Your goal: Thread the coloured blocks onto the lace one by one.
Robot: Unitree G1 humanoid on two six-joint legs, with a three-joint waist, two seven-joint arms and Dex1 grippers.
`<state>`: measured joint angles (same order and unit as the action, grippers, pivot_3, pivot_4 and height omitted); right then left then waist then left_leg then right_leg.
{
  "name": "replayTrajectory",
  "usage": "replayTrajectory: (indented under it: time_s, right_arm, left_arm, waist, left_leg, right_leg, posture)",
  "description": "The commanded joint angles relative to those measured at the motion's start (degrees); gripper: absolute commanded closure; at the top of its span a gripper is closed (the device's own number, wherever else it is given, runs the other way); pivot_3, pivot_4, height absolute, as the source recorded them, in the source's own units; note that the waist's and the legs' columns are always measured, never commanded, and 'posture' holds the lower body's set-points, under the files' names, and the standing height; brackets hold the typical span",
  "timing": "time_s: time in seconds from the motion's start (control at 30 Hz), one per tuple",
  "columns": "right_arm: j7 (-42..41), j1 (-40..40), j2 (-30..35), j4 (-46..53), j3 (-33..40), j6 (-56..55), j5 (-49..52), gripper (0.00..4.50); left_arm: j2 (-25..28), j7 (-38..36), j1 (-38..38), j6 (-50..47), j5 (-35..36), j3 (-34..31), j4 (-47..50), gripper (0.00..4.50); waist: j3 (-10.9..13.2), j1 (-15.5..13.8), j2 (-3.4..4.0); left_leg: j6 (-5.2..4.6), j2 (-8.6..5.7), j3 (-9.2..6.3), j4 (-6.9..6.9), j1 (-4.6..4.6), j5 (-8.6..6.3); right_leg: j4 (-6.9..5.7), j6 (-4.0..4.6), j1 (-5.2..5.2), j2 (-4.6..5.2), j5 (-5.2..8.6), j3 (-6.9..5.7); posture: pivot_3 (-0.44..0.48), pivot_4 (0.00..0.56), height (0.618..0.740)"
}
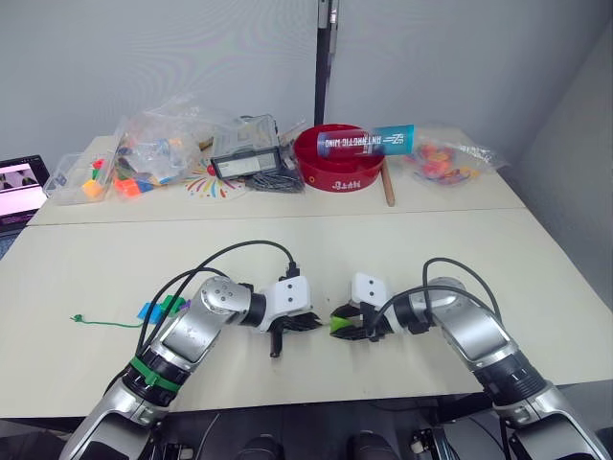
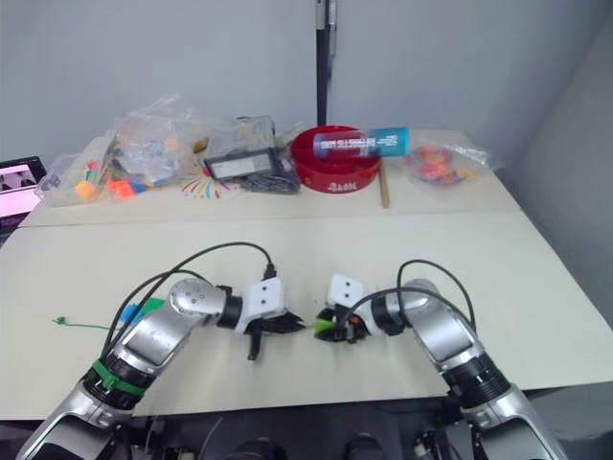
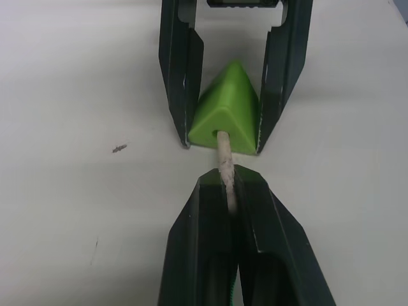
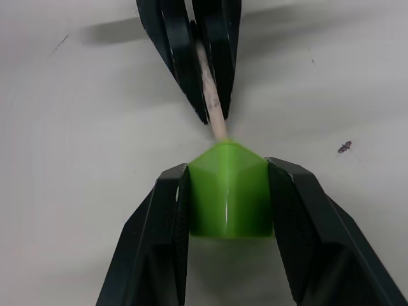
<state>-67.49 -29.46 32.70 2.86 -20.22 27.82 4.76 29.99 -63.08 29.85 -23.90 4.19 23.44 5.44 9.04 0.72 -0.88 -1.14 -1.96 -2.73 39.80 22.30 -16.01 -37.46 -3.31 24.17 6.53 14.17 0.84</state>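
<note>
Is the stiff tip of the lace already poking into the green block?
Yes, the lace's pale tip enters the hole in the light green block.

The two head views looked forward and down over the long pale table, from nearly the same spot. Each wrist view sat very near, looking along its own black fingers toward the other gripper. All shared the small light green plastic triangular prism, apparently just above the tabletop.
</note>
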Motion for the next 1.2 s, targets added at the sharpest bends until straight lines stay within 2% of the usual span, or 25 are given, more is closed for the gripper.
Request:
replayTrajectory:
  time_s: [0.03,0.37,0.5,0.73,0.93,1.07,1.2]
  right_arm:
    - [0.1,0.7,-0.2,0.9,-1.2,0.6,0.4,3.19]
    - [0.6,0.8,-0.6,1.0,-1.3,0.9,0.3,3.19]
    - [0.8,1.1,-0.6,1.3,-1.1,1.1,0.3,3.19]
    - [1.2,1.4,-0.9,1.5,-1.2,1.3,0.2,3.19]
    - [1.8,1.4,-1.7,1.9,-1.5,2.0,0.2,3.19]
    - [2.2,1.3,-2.1,2.1,-1.7,2.2,0.2,3.19]
    - [2.4,1.4,-2.4,2.1,-1.9,2.2,0.2,3.19]
  left_arm:
    - [-1.9,-1.1,2.0,0.9,0.8,1.5,1.9,4.5]
    - [-5.0,-2.9,3.9,4.5,-1.2,4.5,-4.4,4.5]
    - [-4.5,-3.9,4.2,4.9,-2.1,4.0,-4.1,4.5]
    - [-3.5,-3.1,4.3,1.9,-4.6,4.1,-0.8,4.5]
    - [-1.4,-2.3,3.5,-4.3,-6.7,4.6,4.9,4.5]
    - [0.3,-2.8,3.4,-6.2,-6.6,4.8,6.6,4.5]
    - [-0.3,-2.4,3.6,-6.5,-6.1,5.0,6.4,4.5]
  waist:
    - [0.0,-0.1,0.0]
    - [0.0,-0.6,-0.02]
    - [0.0,-0.8,-0.02]
    - [0.0,-0.8,-0.03]
    - [0.0,-0.3,-0.03]
    - [0.0,0.1,-0.03]
    - [0.0,0.1,-0.03]
  left_leg:
    - [0.0,0.0,0.0,0.0,0.0,0.0]
    - [0.0,-0.02,-0.02,0.05,-0.05,0.0]
    - [0.0,-0.02,-0.02,0.11,-0.07,0.0]
    - [0.01,-0.02,-0.02,0.11,-0.07,0.0]
    - [0.0,0.0,-0.02,0.1,-0.07,0.0]
    - [0.0,0.03,-0.04,0.03,-0.07,0.0]
    - [0.0,0.05,-0.04,0.01,-0.07,0.0]
  right_leg:
    - [0.0,0.0,0.0,0.0,0.0,0.0]
    - [0.38,0.0,-0.15,0.01,0.0,-0.03]
    - [0.37,-0.01,-0.19,0.01,0.0,-0.02]
    - [0.36,-0.01,-0.18,0.01,0.0,-0.01]
    - [0.34,-0.01,-0.16,-0.01,0.0,-0.01]
    - [0.32,0.0,-0.1,-0.06,0.0,-0.01]
    - [0.32,0.0,-0.09,-0.07,0.0,-0.01]
  posture:
    - [0.0,0.15,0.74]
    - [0.0,0.15,0.74]
    - [0.0,0.15,0.74]
    - [0.0,0.15,0.74]
    - [0.0,0.15,0.74]
    - [0.0,0.15,0.74]
    - [0.0,0.15,0.74]
